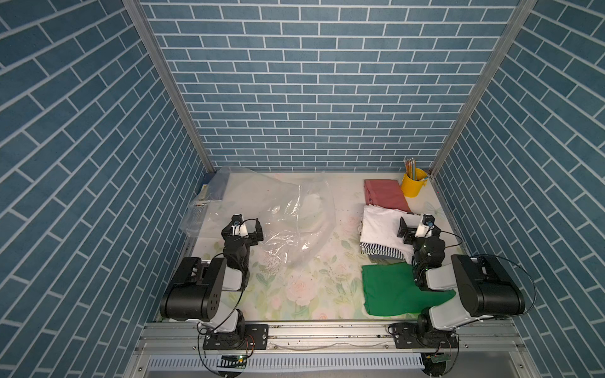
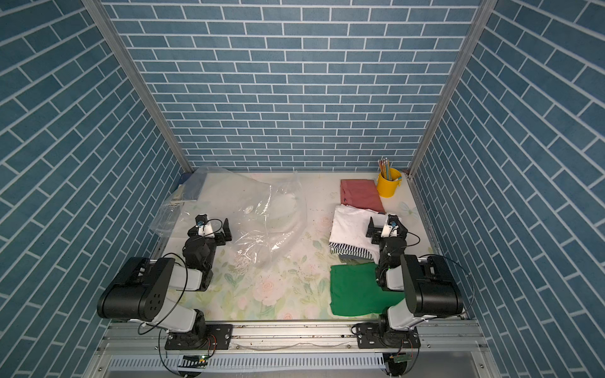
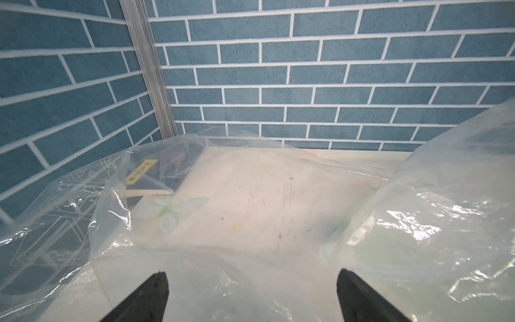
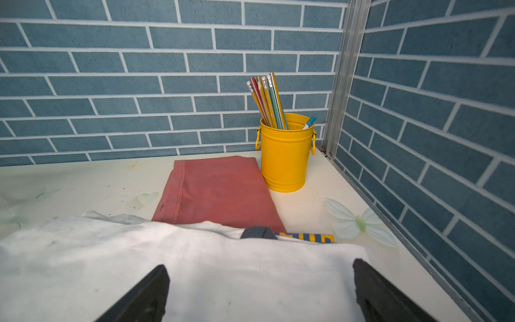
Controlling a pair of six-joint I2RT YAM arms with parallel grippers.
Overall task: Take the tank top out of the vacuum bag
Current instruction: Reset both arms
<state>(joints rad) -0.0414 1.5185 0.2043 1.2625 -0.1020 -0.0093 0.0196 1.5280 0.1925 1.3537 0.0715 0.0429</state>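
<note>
Bag emptied, by the look of it. In both top views the clear vacuum bag (image 1: 281, 209) (image 2: 262, 209) lies crumpled at 10 o'clock on the floral surface (image 1: 343, 196). You can read the print straight through it, with no cloth showing inside. At 3 o'clock a white garment (image 1: 381, 222), which you may fairly take for the tank top, tops a striped garment (image 1: 381, 251). A pink cloth (image 1: 386, 194) and a yellow bucket (image 1: 413, 186) sit toward 1 o'clock, a green cloth (image 1: 393, 291) toward 5. The left claw (image 1: 243, 229) hovers at the bag's near edge around 9 o'clock, the right claw (image 1: 419, 229) over the white garment. Both stand spread and carry nothing.

Left wrist view: the left claw (image 3: 252, 292) gapes wide over loose plastic, its fingers (image 3: 145, 301) clear of any fabric. Bag film billows around it, and bare surface and a dark blue object with a yellow label show beneath.

Right wrist view: the right claw (image 4: 260, 292) is spread above the white garment (image 4: 195, 264), which lies flat and outside the bag. Whether the tips touch it you cannot tell. Beyond it sit the pink cloth (image 4: 220, 189) and the yellow bucket (image 4: 284, 156) of pencils (image 4: 267, 100).

Your reading: the removal looks finished, with the garment out and lying free. Nothing seems left but to draw the arms back.
</note>
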